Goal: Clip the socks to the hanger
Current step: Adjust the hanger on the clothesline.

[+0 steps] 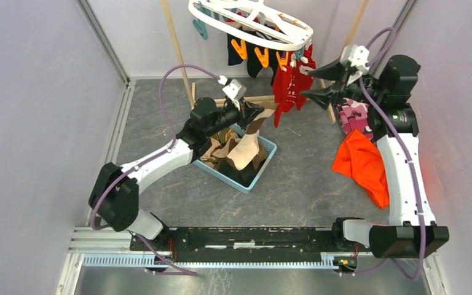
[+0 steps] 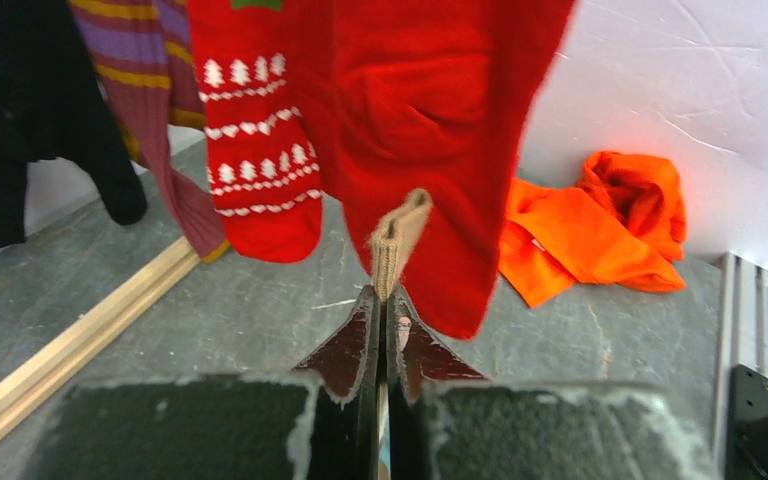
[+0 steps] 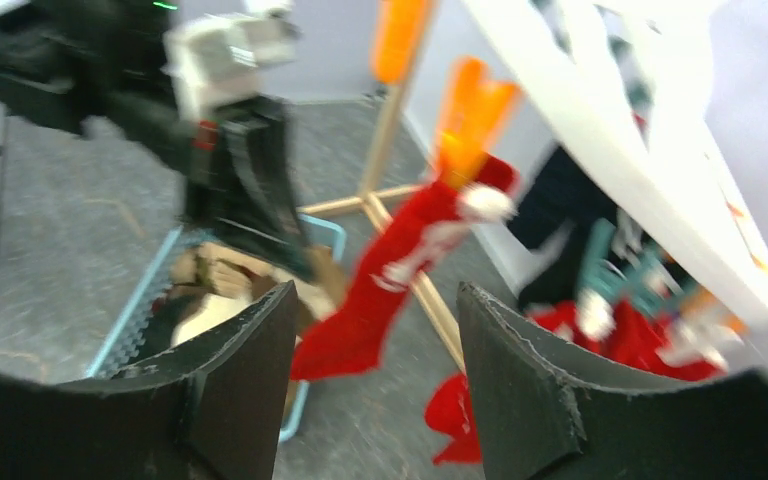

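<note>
While the left tool [image 1: 257, 115] is pinching the top edge of a beige sock [image 1: 246, 147] between its closed fingers, the rest of that sock is hanging down into the blue basket [image 1: 264, 169], which is sitting on the grey tabletop [image 1: 295, 190] with more socks piled inside. The left wrist view is showing the folded cuff sticking up just past the fingertips, with nothing else caught between them.

The white hanger [image 1: 252, 21] is hanging tilted above the far side of the tabletop, beside the wooden pole rack [image 1: 177, 46]. Red socks [image 1: 289, 86] are dangling from its right end, one of them patterned with small white trees, and navy socks [image 1: 236, 49] are hanging further left near the orange clips [image 1: 261, 56]. A purple striped sock [image 2: 150, 90] is hanging between the dark ones and the red ones.

The right tool [image 1: 310, 80] is standing wide, holding nothing, raised just to the right of the red socks. An orange cloth [image 1: 362, 163] and a pink camouflage garment [image 1: 353, 117] are lying on the tabletop beside the right arm.
</note>
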`<state>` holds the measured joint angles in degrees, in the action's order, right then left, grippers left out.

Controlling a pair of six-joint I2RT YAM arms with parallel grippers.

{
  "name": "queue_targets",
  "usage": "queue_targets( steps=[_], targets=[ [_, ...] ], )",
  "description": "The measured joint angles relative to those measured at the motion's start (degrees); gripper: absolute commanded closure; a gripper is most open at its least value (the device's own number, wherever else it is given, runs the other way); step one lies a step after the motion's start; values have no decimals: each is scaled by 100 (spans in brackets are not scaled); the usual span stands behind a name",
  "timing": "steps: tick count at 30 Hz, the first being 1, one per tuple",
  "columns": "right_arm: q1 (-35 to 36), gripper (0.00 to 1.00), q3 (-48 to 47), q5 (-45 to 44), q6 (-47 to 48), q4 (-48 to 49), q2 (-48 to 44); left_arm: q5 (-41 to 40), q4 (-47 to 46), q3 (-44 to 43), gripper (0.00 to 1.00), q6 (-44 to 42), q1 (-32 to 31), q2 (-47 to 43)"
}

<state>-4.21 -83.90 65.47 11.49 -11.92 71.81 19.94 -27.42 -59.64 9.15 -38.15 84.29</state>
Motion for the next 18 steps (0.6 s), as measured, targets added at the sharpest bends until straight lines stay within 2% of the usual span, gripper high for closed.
queue_targets(
  steps=[3, 8, 14, 18],
  targets=[
    [680, 62, 35, -46, 343, -254, -192, 26, -142, -181, 98, 4, 149, 282],
    [1611, 80, 61, -758, 584, -269, -179, 160, -330, -400, 98, 11, 295, 612],
    [2736, 88, 0, -2142, 546, -52, 229, 330, -525, -450, 98, 138, 299, 710],
    [3338, 89, -28, -3141, 459, 68, 599, 424, -691, -450, 98, 221, 299, 710]
  ],
)
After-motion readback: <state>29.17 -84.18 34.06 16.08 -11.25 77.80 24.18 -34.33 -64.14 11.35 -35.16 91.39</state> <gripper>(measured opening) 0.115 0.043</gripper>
